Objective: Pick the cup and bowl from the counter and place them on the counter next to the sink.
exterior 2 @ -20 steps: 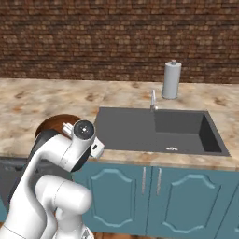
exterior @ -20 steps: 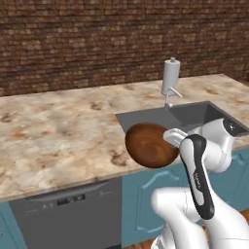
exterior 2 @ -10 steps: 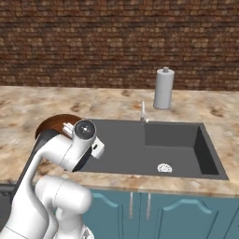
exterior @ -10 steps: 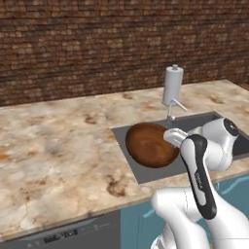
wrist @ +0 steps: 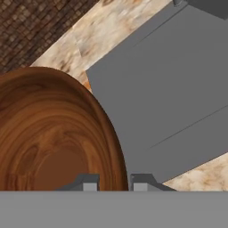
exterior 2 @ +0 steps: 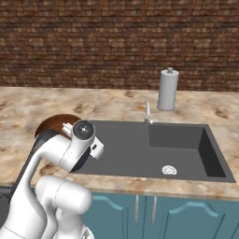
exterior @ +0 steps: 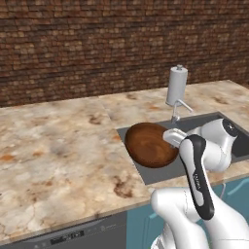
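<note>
My gripper (wrist: 116, 182) is shut on the rim of the dark reddish-brown bowl (wrist: 53, 138), one fingertip inside it and one outside. The bowl (exterior: 151, 144) hangs tilted in the air over the left edge of the sink (exterior: 160, 172), its hollow facing the left base camera. From the right base view, the bowl (exterior 2: 53, 123) peeks out behind my hand, left of the sink (exterior 2: 140, 144). The marbled counter (exterior: 58, 141) stretches away to the left of the basin. The cup is out of view.
A tall grey cylinder with a knob (exterior: 177, 86) stands behind the sink, beside the slim faucet (exterior: 177, 109). The silver drain (exterior 2: 169, 170) lies in the basin. A brick wall (exterior 2: 116, 42) backs the counter. Teal cabinets (exterior 2: 186, 214) run below.
The whole picture has shifted: the base has driven and the sink now sits closer and more central. The bowl stays in my gripper, still tilted.
</note>
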Motion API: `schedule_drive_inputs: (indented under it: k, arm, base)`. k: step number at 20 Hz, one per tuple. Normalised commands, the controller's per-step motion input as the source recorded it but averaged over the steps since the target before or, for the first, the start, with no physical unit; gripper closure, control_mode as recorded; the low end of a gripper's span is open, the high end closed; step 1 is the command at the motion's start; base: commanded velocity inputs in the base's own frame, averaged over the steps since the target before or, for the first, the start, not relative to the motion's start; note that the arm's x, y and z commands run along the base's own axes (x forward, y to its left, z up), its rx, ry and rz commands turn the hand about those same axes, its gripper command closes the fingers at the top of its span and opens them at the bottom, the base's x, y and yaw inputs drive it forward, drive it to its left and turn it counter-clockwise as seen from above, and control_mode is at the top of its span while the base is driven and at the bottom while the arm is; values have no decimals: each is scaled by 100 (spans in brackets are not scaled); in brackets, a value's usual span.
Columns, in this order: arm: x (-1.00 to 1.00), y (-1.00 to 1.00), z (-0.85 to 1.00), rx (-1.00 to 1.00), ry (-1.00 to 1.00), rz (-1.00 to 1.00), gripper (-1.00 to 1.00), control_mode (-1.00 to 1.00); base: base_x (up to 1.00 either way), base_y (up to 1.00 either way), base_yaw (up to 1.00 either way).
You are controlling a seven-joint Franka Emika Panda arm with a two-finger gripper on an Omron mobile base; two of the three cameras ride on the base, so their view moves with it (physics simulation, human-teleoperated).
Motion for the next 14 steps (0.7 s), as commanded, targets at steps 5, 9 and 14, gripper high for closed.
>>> schedule_drive_inputs:
  k: [5,9,14]
  arm:
    - [0,0,0,0,0,0,100,100]
    - [0,0,0,0,1,0,100,-100]
    - [37,38,-1,-4,27,-1,100,-100]
  base:
    - [0,0,0]
    - [0,0,0]
    - [0,0,0]
